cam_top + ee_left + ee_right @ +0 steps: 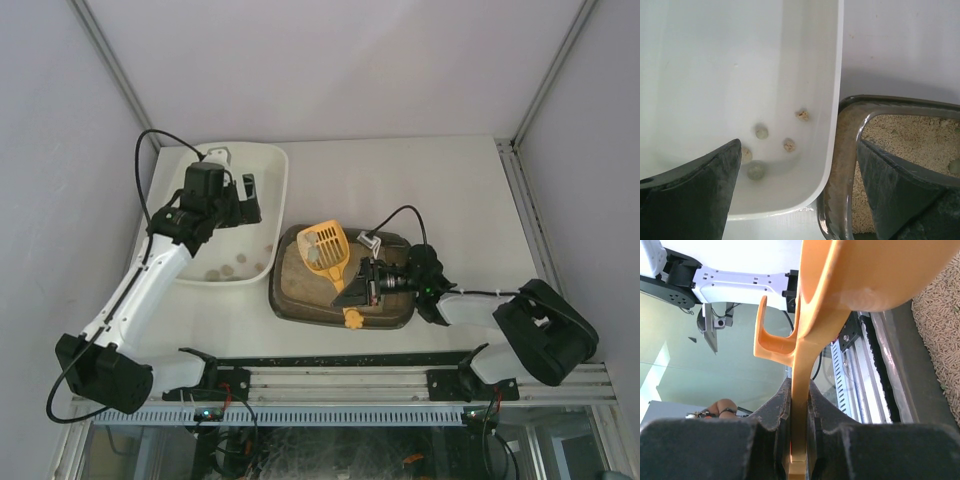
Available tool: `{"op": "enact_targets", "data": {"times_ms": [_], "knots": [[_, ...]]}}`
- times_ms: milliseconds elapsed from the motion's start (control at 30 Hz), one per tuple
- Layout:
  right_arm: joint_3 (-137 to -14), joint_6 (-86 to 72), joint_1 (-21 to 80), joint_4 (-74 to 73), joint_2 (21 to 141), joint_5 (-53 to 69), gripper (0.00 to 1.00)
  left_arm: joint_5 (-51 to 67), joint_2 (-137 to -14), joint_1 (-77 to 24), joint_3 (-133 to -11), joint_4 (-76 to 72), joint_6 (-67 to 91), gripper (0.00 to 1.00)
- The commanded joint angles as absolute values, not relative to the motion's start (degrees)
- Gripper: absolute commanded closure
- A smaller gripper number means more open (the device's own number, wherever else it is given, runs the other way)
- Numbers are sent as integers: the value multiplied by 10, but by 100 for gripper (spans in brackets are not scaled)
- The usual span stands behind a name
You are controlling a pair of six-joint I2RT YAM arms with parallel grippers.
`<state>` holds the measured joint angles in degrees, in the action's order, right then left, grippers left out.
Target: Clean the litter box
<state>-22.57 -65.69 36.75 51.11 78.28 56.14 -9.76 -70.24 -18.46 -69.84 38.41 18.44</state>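
Note:
The litter box [281, 303], a dark olive tray of beige litter, lies at the table's middle. Over it a yellow slotted scoop [326, 250] is held tilted, and my right gripper [358, 285] is shut on its handle. In the right wrist view the fingers clamp the orange handle [800, 385] on both sides, and litter [940, 315] shows at the right. My left gripper [246, 200] hangs open over the white tub [280, 185]. In the left wrist view its fingers [695, 195] straddle the tub's corner and the litter box rim [840, 165], holding nothing.
Several small clumps [761, 132] lie at the near end of the white tub [715, 75], which touches the litter box's left side. A slotted metal rail [330, 380] runs along the near table edge. Enclosure walls close in at the left, right and back.

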Motion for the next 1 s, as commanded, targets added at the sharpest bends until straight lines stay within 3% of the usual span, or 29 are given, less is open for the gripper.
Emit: {"op": "enact_targets", "data": {"times_ms": [0,233,333,433,633,733,867,967], "knots": [[-207,-718,377,672,825,536,100,-106,-677,-173,-694,357,184,0],[-188,-767,365,753,878,525,100,-77,-668,-159,-692,350,164,0],[-217,-772,387,754,900,545,100,30,-666,-133,-679,344,124,0],[-196,-790,344,771,901,538,100,126,-656,-104,-667,337,93,0],[-239,-674,387,553,840,543,100,161,-655,-90,-674,347,84,0],[-215,-692,351,577,829,538,100,163,-657,-90,-681,356,87,0],[-231,-653,401,515,822,537,100,205,-661,-81,-690,377,89,0],[-198,-680,368,564,823,532,100,255,-663,-56,-685,372,116,0]]}}
